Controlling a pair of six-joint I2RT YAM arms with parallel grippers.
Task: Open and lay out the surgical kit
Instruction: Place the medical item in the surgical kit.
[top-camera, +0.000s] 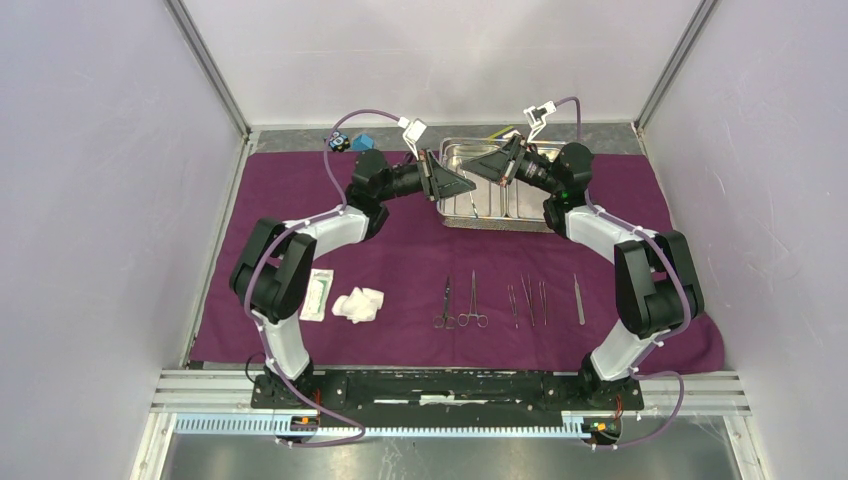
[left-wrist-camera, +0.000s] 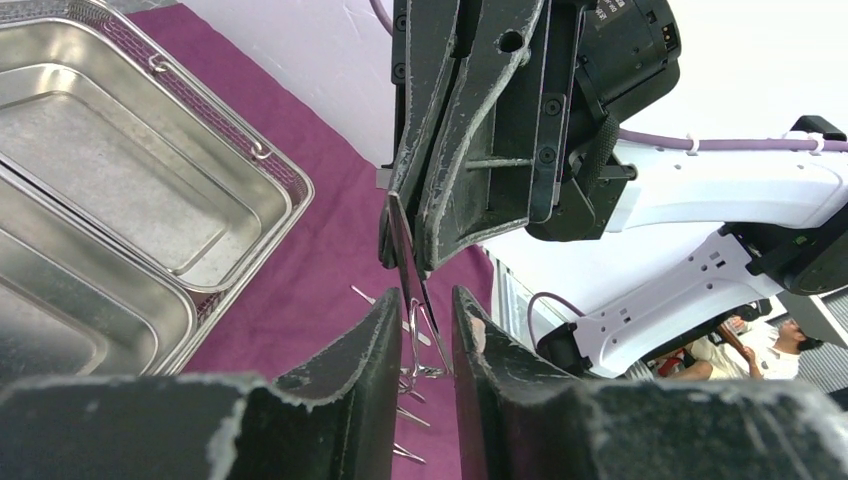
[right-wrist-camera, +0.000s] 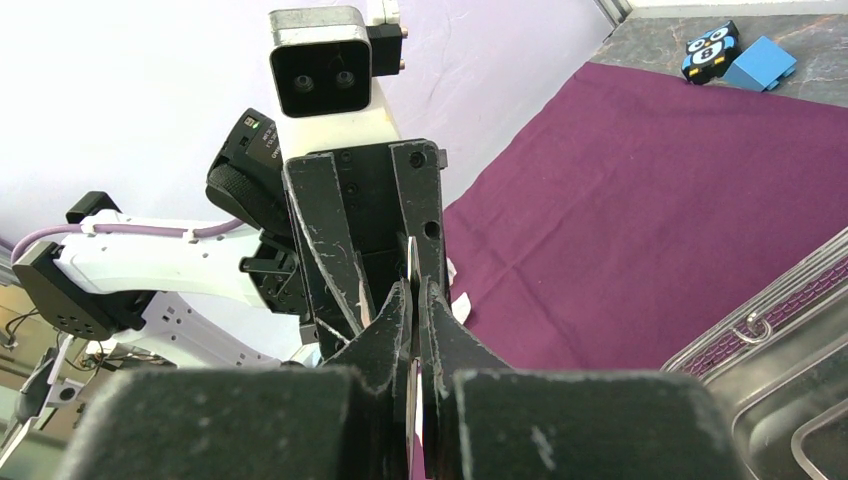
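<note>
Dark-purple cloth wrap (top-camera: 400, 250) open, steel clamps (top-camera: 472, 298) laid at 6 o'clock: judged mostly done. At 12 o'clock, right hand (right-wrist-camera: 413, 298) clenches flat steel strip (left-wrist-camera: 405, 250); left hand (left-wrist-camera: 420, 312) released around it

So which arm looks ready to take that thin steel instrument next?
Probably the left: the left gripper straddles the thin steel instrument, which the right gripper pinches by the steel tray.

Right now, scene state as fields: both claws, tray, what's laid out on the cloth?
right claw: shut on thin steel instrument, raised near tray
left claw: open, straddling same instrument
tray: far centre of cloth, empty
laid out: packet, gauze, two clamps, slim tools in a row
</note>
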